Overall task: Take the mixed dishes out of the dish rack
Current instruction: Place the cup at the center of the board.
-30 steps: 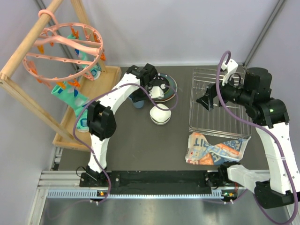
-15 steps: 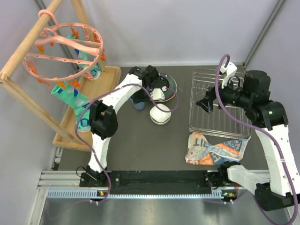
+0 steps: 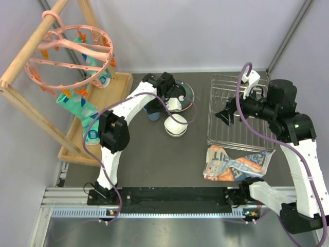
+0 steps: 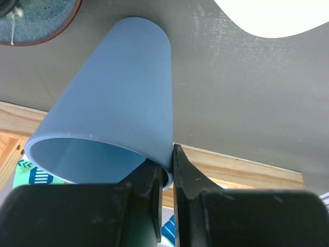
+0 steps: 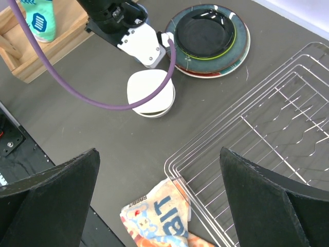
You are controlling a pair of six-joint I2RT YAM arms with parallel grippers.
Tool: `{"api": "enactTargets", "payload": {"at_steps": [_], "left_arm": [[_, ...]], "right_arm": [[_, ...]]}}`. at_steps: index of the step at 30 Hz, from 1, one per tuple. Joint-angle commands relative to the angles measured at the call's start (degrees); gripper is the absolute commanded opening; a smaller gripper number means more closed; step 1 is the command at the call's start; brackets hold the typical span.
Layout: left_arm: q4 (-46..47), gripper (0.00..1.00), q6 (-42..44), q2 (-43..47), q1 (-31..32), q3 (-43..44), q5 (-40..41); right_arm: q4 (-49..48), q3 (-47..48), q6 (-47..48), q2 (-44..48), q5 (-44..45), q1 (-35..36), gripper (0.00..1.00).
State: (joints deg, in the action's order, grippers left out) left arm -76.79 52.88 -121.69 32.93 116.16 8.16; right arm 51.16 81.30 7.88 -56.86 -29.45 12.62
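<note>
Orange-blue packet (image 3: 236, 163): nearest you, flat and crinkled on the dark matte table (image 3: 154, 154), touching the rack's near rim.
Rack (image 3: 236, 131): thin silver wire, rectangular, low sides, at your right.
Right arm: elbow high, forearm reaching left across the rack; your right gripper (image 3: 224, 113) hangs above its left part, jaws spread wide, holding nothing.
Bowl (image 5: 150, 92): small, white, smooth, on the table well left of the rack.
Left arm: stretched far forward, wrist bent down beside the plates.
Left gripper (image 4: 171, 159): your fingers pinch the cup's rim, one inside and one outside, the gap narrow.
Cup (image 4: 118, 92): light blue, matte, tapered, tilted; you cannot tell whether it touches the table.
Plates (image 5: 208, 38): round stack just beyond the bowl, a pale and red rim at the bottom, then speckled teal, a lime-green rim, glossy dark centre.
Frame (image 3: 31, 56): pale wood at far left, carrying a pink clip ring.
</note>
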Motion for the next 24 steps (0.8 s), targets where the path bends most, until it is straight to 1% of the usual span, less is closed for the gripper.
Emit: {"api": "enactTargets", "payload": {"at_steps": [1, 9, 24], "left_arm": [[-6.53, 0.0, 1.17, 0.31, 0.56, 1.97, -0.61], [-6.79, 0.0, 0.82, 0.23, 1.0, 0.91, -0.34], [-7.23, 0.1, 0.55, 0.05, 1.09, -1.29, 1.33]], "right_arm": [[-3.17, 0.0, 0.47, 1.31, -0.87, -0.05, 0.99], [-3.26, -0.35, 0.38, 1.58, -1.22, -0.32, 0.99], [-3.61, -1.05, 0.3, 1.84, -1.31, -0.58, 0.99]]}}
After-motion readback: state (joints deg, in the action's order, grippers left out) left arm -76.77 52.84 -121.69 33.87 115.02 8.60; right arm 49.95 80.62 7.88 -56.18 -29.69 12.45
